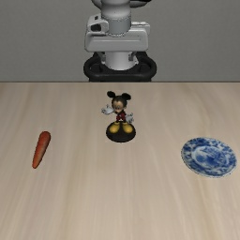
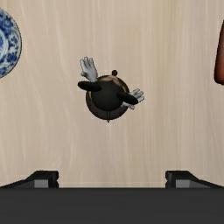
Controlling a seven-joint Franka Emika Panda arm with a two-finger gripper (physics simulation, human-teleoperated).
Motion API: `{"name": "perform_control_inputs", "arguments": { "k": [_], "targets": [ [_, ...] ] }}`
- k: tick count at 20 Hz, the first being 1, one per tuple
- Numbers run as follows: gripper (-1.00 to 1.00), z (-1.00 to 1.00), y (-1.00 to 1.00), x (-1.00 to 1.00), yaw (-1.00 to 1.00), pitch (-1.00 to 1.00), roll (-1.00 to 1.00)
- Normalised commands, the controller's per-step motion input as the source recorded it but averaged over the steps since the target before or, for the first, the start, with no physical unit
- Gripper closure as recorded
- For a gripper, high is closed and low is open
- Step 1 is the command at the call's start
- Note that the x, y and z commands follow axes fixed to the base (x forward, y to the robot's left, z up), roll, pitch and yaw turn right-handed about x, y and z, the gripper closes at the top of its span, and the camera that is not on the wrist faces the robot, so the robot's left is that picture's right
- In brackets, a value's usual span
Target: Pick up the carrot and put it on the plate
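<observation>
The table (image 1: 120,202) carries the plate (image 1: 208,156) near its edge at the exterior view's right and a figurine (image 1: 119,118) mid-table. The carrot (image 1: 40,149) lies near the opposite edge, its long axis running roughly far-to-near. The gripper (image 2: 112,178), fingers spread and empty, hangs over the figurine. The carrot lies off to one side, its length across the finger line, so a sideways shift probably suffices.

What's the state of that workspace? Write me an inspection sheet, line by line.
Surface: pale wooden tabletop, flat.
Job's things: orange tapered carrot lying flat toward the exterior view's left; blue-and-white patterned round plate toward its right, nothing on it.
Clutter: cartoon mouse figurine on a black base, upright, between them.
Gripper: gripper open, holding nothing, above the figurine.
Cables: nothing seen.
Surroundings: grey wall behind the robot's base.
</observation>
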Motion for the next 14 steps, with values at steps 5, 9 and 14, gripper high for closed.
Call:
{"name": "perform_control_inputs", "arguments": {
  "k": [5,9,14],
  "targets": [
    [-1.00,0.00,-1.00,0.00,0.00,0.00,0.00],
    [-1.00,0.00,-1.00,0.00,0.00,0.00,0.00],
    [-1.00,0.00,-1.00,0.00,0.00,0.00,0.00]
  ]
}}
